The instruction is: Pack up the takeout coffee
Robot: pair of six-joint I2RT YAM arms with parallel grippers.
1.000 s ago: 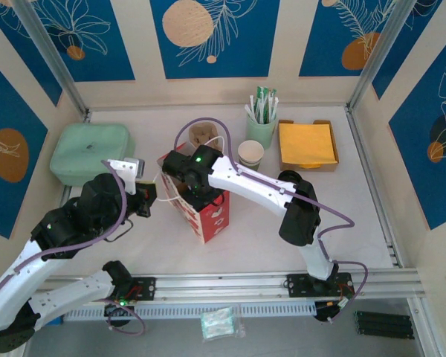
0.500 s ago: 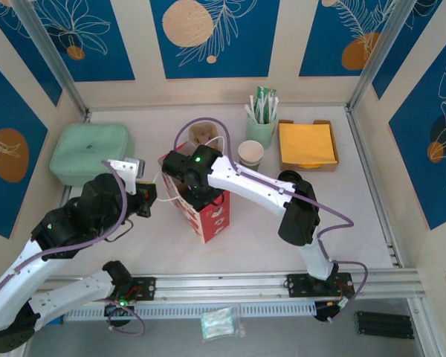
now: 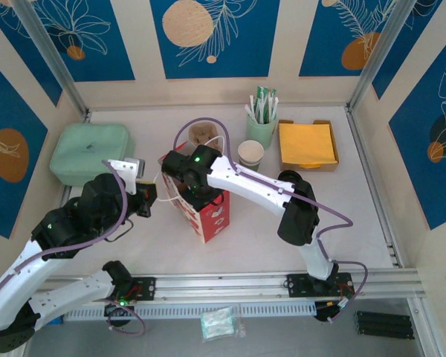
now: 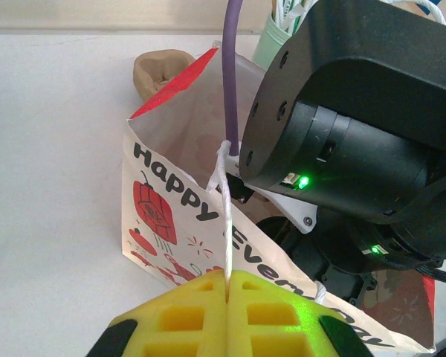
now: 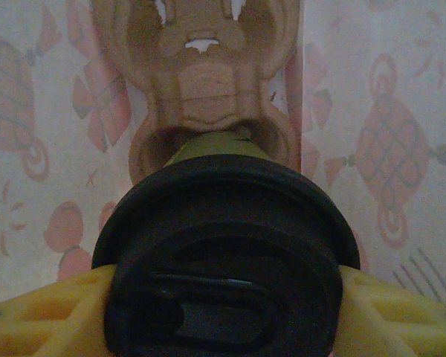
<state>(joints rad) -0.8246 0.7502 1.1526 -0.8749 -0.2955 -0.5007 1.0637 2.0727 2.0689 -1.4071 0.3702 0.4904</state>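
"Happy" and cut-off "Eve…" on the white-and-red paper bag [image 4: 175, 223]

Overhead light is bright and even, with soft, short shadows on the table [image 3: 342, 223]. The left wrist view is well lit: bag [image 4: 171, 216] and handle [image 4: 224, 208] sharp, left gripper [image 4: 228, 282] at 6 o'clock blurred. The right wrist view is dim, pink-tinted, its black lid [image 5: 223, 245] at 6 o'clock soft.

White arms [image 3: 245, 182], black joints [image 3: 297, 216], purple cables [image 4: 231, 74], yellow fingers [image 4: 178, 312]
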